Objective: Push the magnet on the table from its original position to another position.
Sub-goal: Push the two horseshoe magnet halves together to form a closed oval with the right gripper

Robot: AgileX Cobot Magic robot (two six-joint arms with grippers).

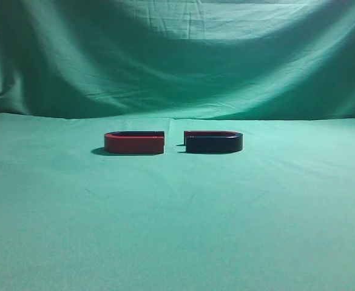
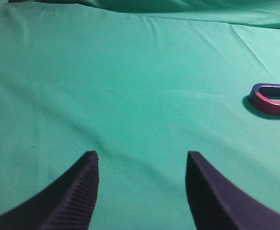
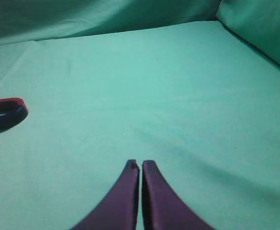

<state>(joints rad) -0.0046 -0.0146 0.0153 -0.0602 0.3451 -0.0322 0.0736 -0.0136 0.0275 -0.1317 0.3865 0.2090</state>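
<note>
The magnet (image 1: 213, 142), dark navy-black on its side with a thin red top edge, lies on the green-draped table (image 1: 177, 230) right of centre. It also shows at the left edge of the right wrist view (image 3: 5, 115). My right gripper (image 3: 140, 165) is shut and empty, well to the right of the magnet. My left gripper (image 2: 142, 155) is open and empty over bare cloth. Neither gripper shows in the exterior view.
A second U-shaped magnet with a red side (image 1: 135, 142) lies just left of the dark one, their open ends facing each other across a small gap. It shows at the right edge of the left wrist view (image 2: 272, 99). A green cloth backdrop (image 1: 177, 54) hangs behind.
</note>
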